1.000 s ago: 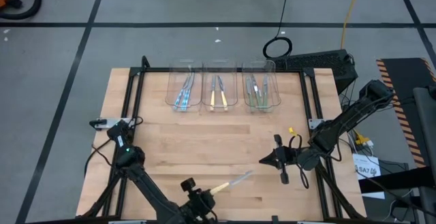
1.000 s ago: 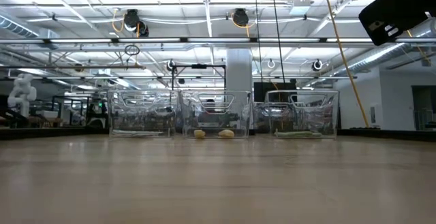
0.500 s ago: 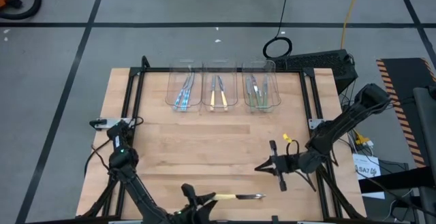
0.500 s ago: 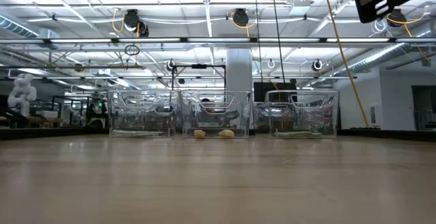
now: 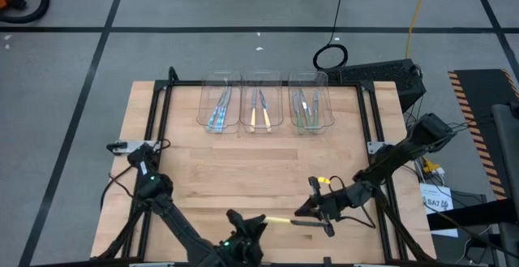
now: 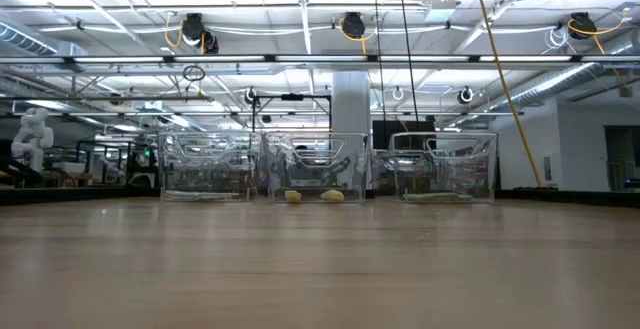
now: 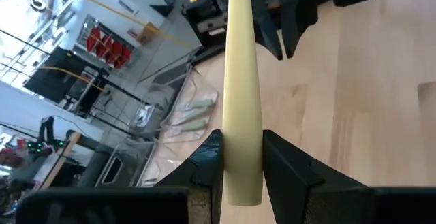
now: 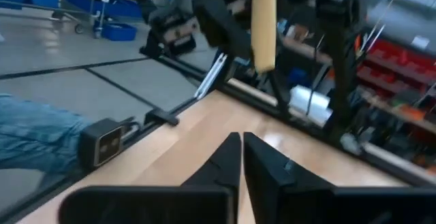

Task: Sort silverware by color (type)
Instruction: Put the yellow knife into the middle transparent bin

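Observation:
A utensil with a pale yellow handle (image 5: pixel 280 220) hangs above the table top, close to the near edge, its silvery head (image 5: pixel 312 224) toward the right. My left gripper (image 5: pixel 258 221) is shut on it. My right gripper (image 5: pixel 300 211) hovers just beyond the head, its fingers (image 8: pixel 230 149) shut with nothing between them. The left wrist view shows those dark fingers (image 7: pixel 289 16) beside the handle's far part. The rest of the silverware lies in three clear bins at the far side: blue handles (image 5: pixel 219 109), yellow (image 5: pixel 260 113) and green (image 5: pixel 308 111). My left gripper pinches the pale yellow handle near its broad butt end (image 7: pixel 242 176) between its two fingers (image 7: pixel 208 159). The fingers come level from the table's left and lie along the utensil, which sticks straight out ahead. The utensil is about level and clear of the table.
The three clear bins (image 6: pixel 208 169) (image 6: pixel 318 167) (image 6: pixel 445 167) stand in a row at the table's far side. A black frame (image 5: pixel 158 129) runs round the wooden table top (image 5: pixel 243 178). Bare wood lies between the bins and the grippers.
My left gripper has rolled and swung the utensil from slanting toward the far right to lying level, pointing right, near the table's near edge. My right gripper has rolled and moved left and toward the near edge, coming up to the utensil's head.

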Available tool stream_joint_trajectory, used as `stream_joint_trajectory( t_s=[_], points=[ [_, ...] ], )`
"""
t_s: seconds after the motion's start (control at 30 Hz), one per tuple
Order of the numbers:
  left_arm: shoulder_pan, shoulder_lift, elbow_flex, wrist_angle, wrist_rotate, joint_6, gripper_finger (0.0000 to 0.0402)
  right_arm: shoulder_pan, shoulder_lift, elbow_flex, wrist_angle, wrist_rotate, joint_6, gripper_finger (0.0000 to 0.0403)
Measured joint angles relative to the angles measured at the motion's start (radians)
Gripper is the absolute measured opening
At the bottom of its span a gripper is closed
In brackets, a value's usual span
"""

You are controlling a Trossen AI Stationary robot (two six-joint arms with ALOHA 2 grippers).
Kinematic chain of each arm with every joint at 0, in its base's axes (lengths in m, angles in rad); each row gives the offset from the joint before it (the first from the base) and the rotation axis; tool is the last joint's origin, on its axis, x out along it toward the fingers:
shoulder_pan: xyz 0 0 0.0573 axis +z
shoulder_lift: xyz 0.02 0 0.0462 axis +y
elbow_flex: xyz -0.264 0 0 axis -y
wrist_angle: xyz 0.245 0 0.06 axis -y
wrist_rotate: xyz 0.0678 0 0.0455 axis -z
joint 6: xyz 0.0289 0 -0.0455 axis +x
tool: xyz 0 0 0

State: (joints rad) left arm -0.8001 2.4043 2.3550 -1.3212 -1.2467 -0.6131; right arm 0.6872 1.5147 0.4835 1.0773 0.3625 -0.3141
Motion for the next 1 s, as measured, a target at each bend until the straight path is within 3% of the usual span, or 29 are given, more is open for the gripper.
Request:
stream_joint_trajectory(
  t_s=[0.43,0.63,1.0],
  points=[
    [0.039,0.025,0.000,-0.008,0.036,0.012,0.0085,0.008,0.005,0.000,0.101,-0.001,-0.147,0.0157],
    [0.066,0.025,0.000,0.061,-0.012,-0.024,0.0085,-0.001,0.004,0.000,0.111,-0.003,-0.146,0.0171],
    [0.110,0.025,0.000,0.169,-0.051,-0.020,0.0085,-0.012,0.004,0.001,0.281,0.002,-0.116,0.0171]
  ],
)
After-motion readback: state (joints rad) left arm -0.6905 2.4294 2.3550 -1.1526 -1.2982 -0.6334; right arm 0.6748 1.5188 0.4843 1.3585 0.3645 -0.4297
